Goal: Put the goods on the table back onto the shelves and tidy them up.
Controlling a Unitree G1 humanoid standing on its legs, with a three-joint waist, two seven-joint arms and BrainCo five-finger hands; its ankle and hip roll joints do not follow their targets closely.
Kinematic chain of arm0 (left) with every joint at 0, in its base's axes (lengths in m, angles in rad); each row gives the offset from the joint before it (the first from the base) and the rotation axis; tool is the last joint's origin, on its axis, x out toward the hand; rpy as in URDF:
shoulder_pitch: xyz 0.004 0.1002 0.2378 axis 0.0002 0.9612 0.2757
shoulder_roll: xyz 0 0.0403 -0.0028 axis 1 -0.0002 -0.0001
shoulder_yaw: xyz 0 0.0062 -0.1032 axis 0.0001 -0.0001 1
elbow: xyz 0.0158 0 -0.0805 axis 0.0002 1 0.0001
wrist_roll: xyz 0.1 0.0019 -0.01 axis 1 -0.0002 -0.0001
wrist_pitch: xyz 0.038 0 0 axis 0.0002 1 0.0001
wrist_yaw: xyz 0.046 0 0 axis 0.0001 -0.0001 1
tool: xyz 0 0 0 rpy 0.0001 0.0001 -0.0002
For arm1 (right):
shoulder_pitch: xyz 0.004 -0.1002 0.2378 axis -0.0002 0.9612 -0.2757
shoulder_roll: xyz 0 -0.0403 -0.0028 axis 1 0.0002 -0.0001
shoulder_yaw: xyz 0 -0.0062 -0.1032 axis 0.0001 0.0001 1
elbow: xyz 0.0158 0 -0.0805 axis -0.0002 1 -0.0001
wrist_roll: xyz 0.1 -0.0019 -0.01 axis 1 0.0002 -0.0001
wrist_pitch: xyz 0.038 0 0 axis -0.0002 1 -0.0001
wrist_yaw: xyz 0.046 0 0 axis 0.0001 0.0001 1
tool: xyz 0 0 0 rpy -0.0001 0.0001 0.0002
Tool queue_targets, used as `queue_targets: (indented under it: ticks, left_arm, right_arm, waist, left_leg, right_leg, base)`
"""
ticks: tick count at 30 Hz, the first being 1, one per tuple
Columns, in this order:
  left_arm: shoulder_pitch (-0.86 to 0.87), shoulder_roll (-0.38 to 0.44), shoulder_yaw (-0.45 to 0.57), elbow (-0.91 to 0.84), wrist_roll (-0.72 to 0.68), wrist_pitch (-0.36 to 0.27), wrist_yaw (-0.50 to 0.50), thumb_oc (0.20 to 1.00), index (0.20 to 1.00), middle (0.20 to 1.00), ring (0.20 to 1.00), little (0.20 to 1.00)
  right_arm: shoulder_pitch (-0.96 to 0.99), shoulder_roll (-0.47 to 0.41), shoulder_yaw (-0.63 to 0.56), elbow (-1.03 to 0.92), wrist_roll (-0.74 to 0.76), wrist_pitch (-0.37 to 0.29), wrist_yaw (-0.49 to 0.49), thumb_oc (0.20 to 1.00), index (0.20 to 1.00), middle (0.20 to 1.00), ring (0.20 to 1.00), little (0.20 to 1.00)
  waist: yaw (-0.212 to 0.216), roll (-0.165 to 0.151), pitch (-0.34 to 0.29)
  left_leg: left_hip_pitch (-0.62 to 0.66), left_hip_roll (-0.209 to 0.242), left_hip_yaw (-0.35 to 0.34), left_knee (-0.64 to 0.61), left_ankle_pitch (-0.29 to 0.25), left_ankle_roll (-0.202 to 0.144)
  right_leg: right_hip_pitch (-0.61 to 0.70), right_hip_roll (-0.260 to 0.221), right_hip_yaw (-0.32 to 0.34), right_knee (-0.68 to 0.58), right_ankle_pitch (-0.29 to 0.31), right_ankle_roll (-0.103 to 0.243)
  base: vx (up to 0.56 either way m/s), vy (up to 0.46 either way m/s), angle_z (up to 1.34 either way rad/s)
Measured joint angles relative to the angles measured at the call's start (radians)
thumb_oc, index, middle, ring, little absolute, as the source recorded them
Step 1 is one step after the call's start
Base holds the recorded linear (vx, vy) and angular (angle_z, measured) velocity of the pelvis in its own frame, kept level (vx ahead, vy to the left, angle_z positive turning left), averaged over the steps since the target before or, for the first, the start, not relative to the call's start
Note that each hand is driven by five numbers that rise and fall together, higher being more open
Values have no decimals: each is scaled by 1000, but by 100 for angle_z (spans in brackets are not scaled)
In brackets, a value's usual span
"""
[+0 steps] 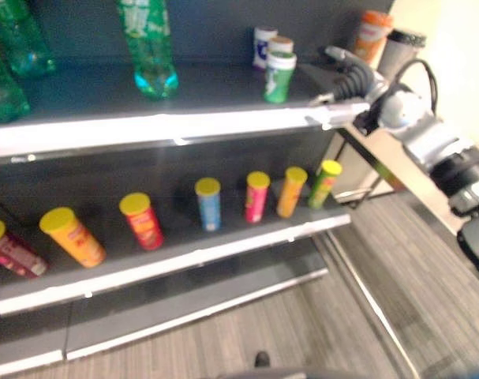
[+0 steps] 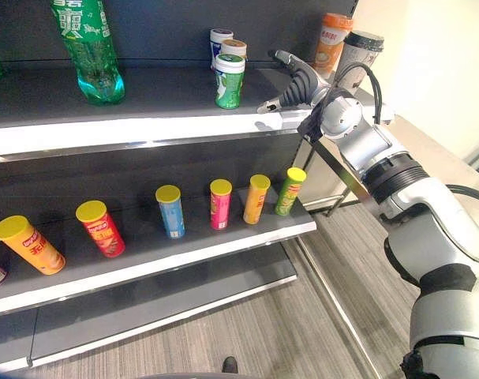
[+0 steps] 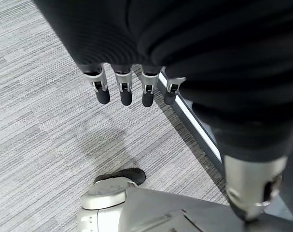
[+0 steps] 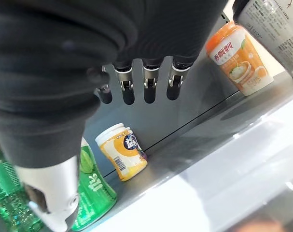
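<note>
My right hand (image 2: 298, 83) reaches onto the right end of the top shelf (image 2: 144, 130), open, with nothing in it. In the right wrist view its fingers (image 4: 136, 92) reach sideways just above the shelf. A green jar (image 2: 229, 80) stands just to its left, apart from the fingers, with a yellow jar (image 4: 123, 151) and a white and blue jar (image 2: 220, 39) behind it. An orange cup (image 2: 332, 38) and a grey cup (image 2: 359, 54) stand at the shelf's far right. My left hand (image 3: 124, 92) hangs open over the carpet.
A tall green bottle (image 2: 91, 51) stands further left on the top shelf. Several chip cans, among them blue (image 2: 170, 211), pink (image 2: 220, 204) and orange (image 2: 256, 198), stand on the middle shelf (image 2: 184, 257). A beige table (image 2: 428, 150) lies right of the shelves.
</note>
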Motion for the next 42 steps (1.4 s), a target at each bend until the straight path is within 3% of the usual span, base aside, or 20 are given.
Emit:
queue_targets:
  ticks: [4, 8, 11, 16, 17, 21, 26, 30, 31, 34, 35, 36, 38, 39, 42]
  left_arm:
    - [0, -5, 20, 0, 0, 9, -5, 1000, 1000, 1000, 1000, 1000]
    - [-3, -21, 58, 0, 1, 24, -8, 1000, 1000, 1000, 1000, 1000]
    - [-4, -28, 71, 0, 2, 28, -7, 1000, 1000, 1000, 1000, 1000]
    - [-13, -35, 92, -2, 6, 32, -4, 1000, 1000, 1000, 1000, 1000]
    - [-17, -39, 111, -7, 8, 32, -6, 1000, 1000, 1000, 1000, 1000]
    - [-4, -69, 149, -22, 7, 27, -10, 1000, 1000, 1000, 1000, 1000]
    - [-7, -82, 146, -29, 8, 5, -37, 1000, 1000, 1000, 1000, 1000]
    - [-2, -70, 120, -34, 10, -17, -54, 1000, 1000, 1000, 1000, 1000]
    - [1, -61, 94, -41, 10, -19, -58, 1000, 1000, 1000, 1000, 1000]
    - [-5, -36, 44, -72, 13, -24, -67, 1000, 1000, 1000, 1000, 1000]
    - [-7, -35, 29, -83, 18, -25, -67, 1000, 1000, 1000, 1000, 1000]
    - [-8, -34, 10, -93, 17, -31, -66, 1000, 1000, 1000, 1000, 1000]
    - [-27, -34, -12, -84, 19, -27, -69, 1000, 1000, 1000, 1000, 1000]
    - [-34, -42, -13, -78, 19, -28, -66, 1000, 1000, 1000, 1000, 1000]
    - [-56, -62, -9, -34, 17, -25, -54, 1000, 1000, 1000, 1000, 1000]
  right_arm:
    - [43, -72, -31, -135, -22, -3, -21, 1000, 1000, 1000, 1000, 1000]
    - [242, -197, -208, -408, -85, -9, -44, 1000, 1000, 1000, 1000, 1000]
    - [339, -229, -295, -487, -105, -19, -44, 1000, 1000, 1000, 1000, 1000]
    - [742, -262, -584, -695, -119, -47, -50, 1000, 1000, 1000, 1000, 1000]
    - [884, -278, -687, -759, -118, -55, -39, 1000, 1000, 1000, 1000, 1000]
    - [1171, -298, -837, -841, -83, -88, 15, 1000, 1000, 1000, 1000, 1000]
    - [1378, -421, -835, -917, 65, -125, 179, 1000, 1000, 1000, 1000, 1000]
    - [1360, -418, -609, -858, 144, -131, 287, 1000, 1000, 1000, 1000, 1000]
    - [1326, -395, -535, -828, 151, -121, 302, 1000, 1000, 1000, 1000, 1000]
    - [1143, -152, -243, -501, 157, -44, 341, 1000, 1000, 1000, 1000, 1000]
    - [1136, -121, -212, -450, 156, -20, 347, 1000, 1000, 1000, 1000, 1000]
    - [1091, 46, -142, -224, 137, -2, 347, 1000, 1000, 1000, 1000, 1000]
    - [1026, 306, -102, 132, 71, 54, 296, 1000, 1000, 1000, 1000, 1000]
    - [1024, 388, -113, 240, 40, 55, 280, 1000, 1000, 1000, 1000, 1000]
    - [1007, 648, -269, 640, -2, 42, 161, 1000, 1000, 1000, 1000, 1000]
  waist:
    - [-21, 6, -1]
    - [-29, 16, -1]
    - [-42, 23, -1]
    - [-73, 32, 1]
    - [-70, 31, 2]
    - [-93, 41, 11]
    - [-111, 48, 15]
    - [-98, 39, 17]
    - [-97, 34, 16]
    - [-87, 20, 22]
    - [-66, 31, 31]
    - [-47, 33, 33]
    - [-30, 46, 40]
    - [-12, 50, 45]
    - [19, 78, 52]
  left_leg:
    - [2, -1, 3, -2, 0, 0]
    - [6, -1, 11, -7, 0, 0]
    - [12, -1, 26, -10, 0, 1]
    - [16, -2, 31, -21, -1, 4]
    - [15, -2, 27, -21, -2, 3]
    - [14, -2, 32, -22, -4, 5]
    - [16, 1, 48, -22, -5, 7]
    - [8, 1, 50, -22, -5, 7]
    - [6, 2, 50, -22, -4, 7]
    - [2, 1, 48, -21, 2, 8]
    - [0, -1, 45, -21, 5, 11]
    - [-1, -1, 39, -21, 5, 11]
    - [-5, 1, 27, -20, 7, 10]
    - [-6, 1, 22, -20, 6, 9]
    - [-2, 4, -2, -16, 7, 8]
  right_leg:
    - [0, 0, 4, 0, 0, 0]
    - [0, 0, 11, 0, 0, 0]
    - [1, 1, 26, -1, 2, 2]
    - [1, 1, 32, -5, -4, 9]
    - [0, 0, 28, -5, -7, 13]
    - [-1, 0, 32, -5, -9, 13]
    - [-4, 4, 42, -5, -8, 13]
    - [-12, 5, 44, -5, -6, 14]
    - [-13, 5, 44, -6, -5, 14]
    - [-15, 4, 40, -6, 0, 13]
    - [-18, 1, 37, -5, 0, 14]
    - [-16, 0, 32, -5, -1, 13]
    - [-18, 1, 24, -6, -5, 9]
    - [-18, 0, 20, -5, -6, 11]
    - [-11, -1, -6, 0, -12, 2]
  base:
    - [2, 4, -1]
    - [8, 5, -5]
    - [1, 13, -13]
    - [4, 6, -4]
    - [24, 0, 5]
    - [-10, -5, -5]
    - [-32, -16, -8]
    - [-41, -4, -1]
    - [-37, 6, 4]
    - [-28, 4, 3]
    - [-28, -8, 9]
    - [-24, -12, 14]
    - [-21, -22, 17]
    - [-11, -22, 16]
    - [12, -22, 22]
